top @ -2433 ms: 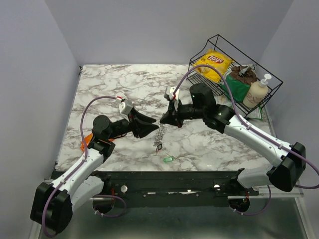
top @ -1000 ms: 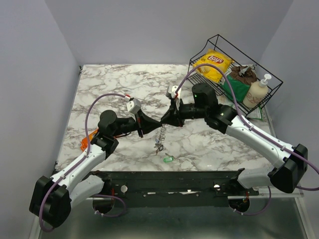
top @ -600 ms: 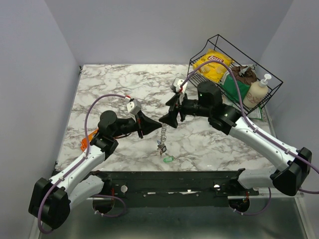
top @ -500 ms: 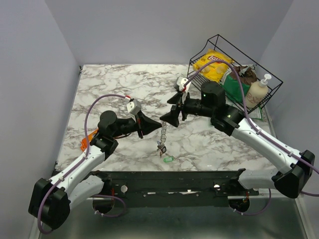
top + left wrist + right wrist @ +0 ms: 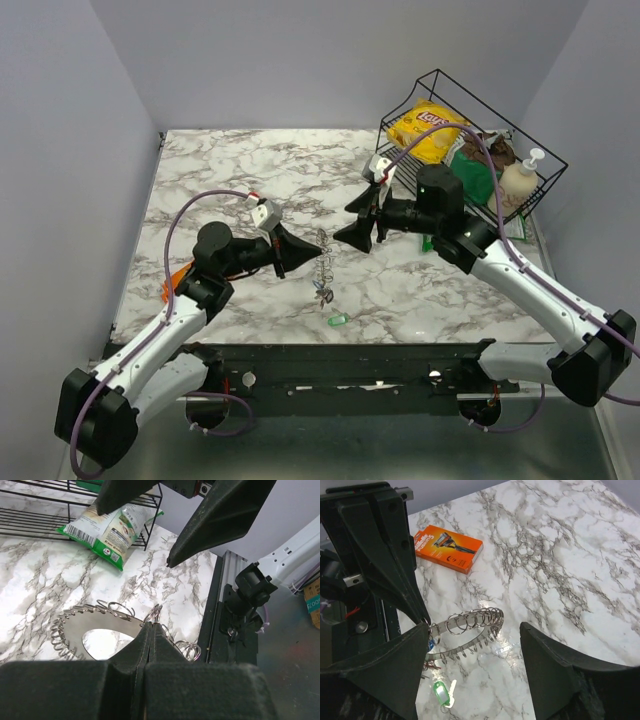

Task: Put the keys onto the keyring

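Note:
The keyring [image 5: 321,262], a silvery band strung with several split rings, hangs from my left gripper [image 5: 306,254], which is shut on one of its small rings [image 5: 155,614]. The band [image 5: 102,625] curves well above the marble. Small red and blue keys [image 5: 322,294] dangle at its lower end. A green-headed key [image 5: 338,320] lies loose on the table, in the right wrist view [image 5: 440,693] below the keyring [image 5: 472,622]. My right gripper [image 5: 354,222] is open to the right of the keyring, apart from it, with nothing between its fingers [image 5: 385,675].
A black wire basket [image 5: 540,150] at the back right holds a chips bag [image 5: 428,126], a green packet and a soap bottle [image 5: 517,184]. An orange razor box [image 5: 449,547] lies beside the left arm. The table's front edge runs just below the green key.
My right gripper has opened, let go of the keyring and drawn back to the right. The keyring now hangs from the left gripper alone.

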